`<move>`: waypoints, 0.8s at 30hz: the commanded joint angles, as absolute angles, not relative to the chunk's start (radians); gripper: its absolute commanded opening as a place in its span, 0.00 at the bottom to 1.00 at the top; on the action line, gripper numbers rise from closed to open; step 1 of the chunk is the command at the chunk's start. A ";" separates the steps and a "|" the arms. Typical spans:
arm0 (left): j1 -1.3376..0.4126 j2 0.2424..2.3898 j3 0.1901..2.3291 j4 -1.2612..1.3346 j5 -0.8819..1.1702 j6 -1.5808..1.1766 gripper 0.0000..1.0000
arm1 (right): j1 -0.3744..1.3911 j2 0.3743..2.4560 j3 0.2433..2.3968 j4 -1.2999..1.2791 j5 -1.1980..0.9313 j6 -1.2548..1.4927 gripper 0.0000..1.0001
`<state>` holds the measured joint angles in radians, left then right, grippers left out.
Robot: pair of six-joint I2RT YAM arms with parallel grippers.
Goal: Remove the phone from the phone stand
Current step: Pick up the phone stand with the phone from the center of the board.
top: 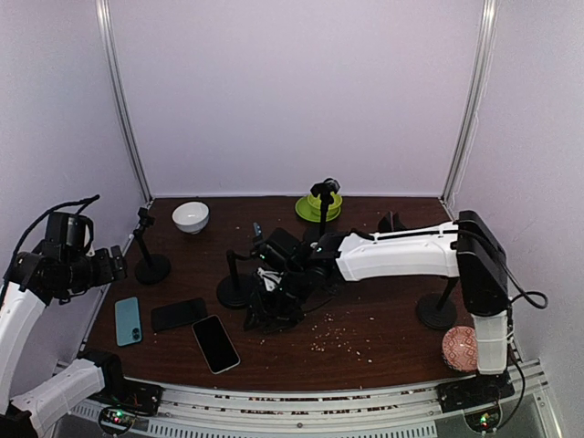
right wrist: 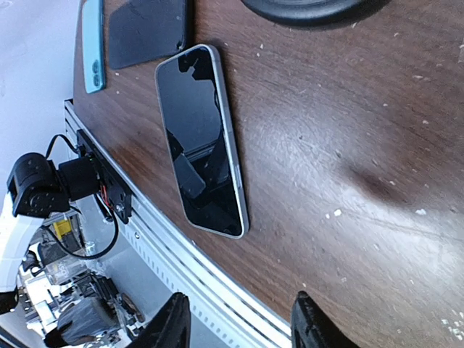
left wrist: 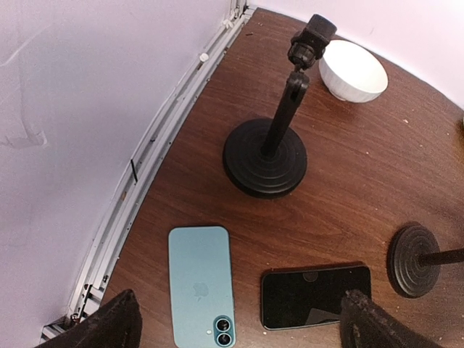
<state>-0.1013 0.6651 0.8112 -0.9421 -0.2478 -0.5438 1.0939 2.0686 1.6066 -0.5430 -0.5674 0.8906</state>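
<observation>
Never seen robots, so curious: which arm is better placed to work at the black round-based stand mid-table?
Right. The right fingers hang open beside the middle black round-based stand; the left fingers, also open, hover at the table's left edge.

1. Left arm: folded upward at the left edge, wrist raised and aimed right.
2. Left gripper: jaws spread wide, fingers well apart, nothing held.
3. Right arm: rises from its near-right base, then reaches left to the centre, wrist dipped low.
4. Right gripper: jaws partly apart, nothing between them.
</observation>
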 commanded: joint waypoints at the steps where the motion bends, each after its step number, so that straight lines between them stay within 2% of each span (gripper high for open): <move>1: -0.090 0.658 0.801 -0.907 -0.260 -0.538 0.98 | 1.107 1.959 1.562 -0.616 -0.449 0.844 0.48; 8: -0.089 0.666 0.801 -0.907 -0.250 -0.537 0.98 | 1.137 1.844 1.557 -0.706 -0.315 0.798 0.51; 12: -0.089 0.669 0.802 -0.907 -0.245 -0.536 0.98 | 1.158 1.760 1.571 -0.788 -0.134 0.805 0.55; 18: -0.089 0.655 0.804 -0.907 -0.249 -0.536 0.98 | 1.187 1.594 1.475 -0.638 -0.021 0.771 0.75; 21: -0.089 0.655 0.805 -0.908 -0.252 -0.536 0.98 | 1.182 1.502 1.373 -0.531 0.013 0.770 0.99; 24: -0.090 0.652 0.807 -0.908 -0.253 -0.536 0.98 | 1.142 1.482 1.310 -0.496 -0.018 0.817 1.00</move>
<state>-0.0978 0.6601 0.8112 -0.9421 -0.2481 -0.5434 1.1805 1.4994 1.3872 -0.5903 -0.0631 0.7910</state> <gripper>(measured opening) 0.978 0.991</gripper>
